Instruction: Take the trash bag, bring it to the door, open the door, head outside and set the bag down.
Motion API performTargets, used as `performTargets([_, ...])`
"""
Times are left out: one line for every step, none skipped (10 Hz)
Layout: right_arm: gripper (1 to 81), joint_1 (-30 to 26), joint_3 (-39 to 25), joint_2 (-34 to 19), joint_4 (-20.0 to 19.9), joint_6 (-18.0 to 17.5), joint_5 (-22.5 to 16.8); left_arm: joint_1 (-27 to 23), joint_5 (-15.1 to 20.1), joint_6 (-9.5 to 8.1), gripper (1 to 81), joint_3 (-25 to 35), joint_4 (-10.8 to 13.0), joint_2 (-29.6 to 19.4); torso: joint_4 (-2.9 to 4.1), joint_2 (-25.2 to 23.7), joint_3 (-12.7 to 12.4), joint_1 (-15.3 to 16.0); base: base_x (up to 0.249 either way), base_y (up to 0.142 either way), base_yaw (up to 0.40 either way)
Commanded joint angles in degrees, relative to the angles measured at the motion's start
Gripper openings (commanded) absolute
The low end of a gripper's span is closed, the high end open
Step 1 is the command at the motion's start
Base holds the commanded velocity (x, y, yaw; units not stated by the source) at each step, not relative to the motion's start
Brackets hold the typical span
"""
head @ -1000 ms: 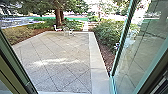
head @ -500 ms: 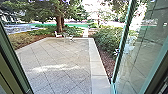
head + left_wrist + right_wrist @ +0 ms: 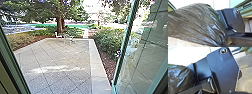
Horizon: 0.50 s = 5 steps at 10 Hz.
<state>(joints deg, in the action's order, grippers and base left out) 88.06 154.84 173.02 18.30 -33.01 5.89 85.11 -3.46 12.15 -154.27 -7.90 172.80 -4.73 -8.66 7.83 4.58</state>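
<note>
Diamond-scored paving (image 3: 60,57); glossy, pleated trash bag (image 3: 195,22) clenched in left gripper (image 3: 222,44); right gripper: can't tell.

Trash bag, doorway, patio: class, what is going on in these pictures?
The robot seems to be carrying a dark plastic trash bag; in the left wrist view its creases draw together near the left arm, though the grip itself is hard to make out. It faces an open doorway, with a glass door standing open on the right. Ahead lies a paved patio, with a tree beyond.
</note>
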Motion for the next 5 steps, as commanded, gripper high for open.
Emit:
performTargets([81.1,-2.50,0.01,-0.55,0.33,0.05,-2.81,-2.80,3.11,0.33,1.0,0.37,0.17,0.44,0.00,0.00,0.00,0.02,0.112,0.000,0.000])
performTargets([81.1,-2.58,0.01,-0.46,0.33,0.05,-2.81,-2.80,3.11,0.33,1.0,0.37,0.17,0.36,0.00,-0.02,-0.02,0.00,0.112,0.000,0.000])
performTargets([81.1,-2.58,0.01,-0.46,0.33,0.05,-2.81,-2.80,3.11,0.33,1.0,0.37,0.08,0.27,0.00,0.05,0.00,0.06,0.113,0.000,0.000])
performTargets([81.1,-2.50,0.01,-0.46,0.42,0.05,-2.81,-2.80,3.11,0.33,1.0,0.37,0.08,0.27,0.00,-0.02,-0.02,-0.02,0.112,0.000,0.000])
performTargets([81.1,-2.49,0.01,-0.37,0.42,0.06,-2.81,-2.80,3.11,0.41,1.0,0.37,0.08,0.36,0.00,-0.06,-0.05,-0.11,0.112,0.000,0.000])
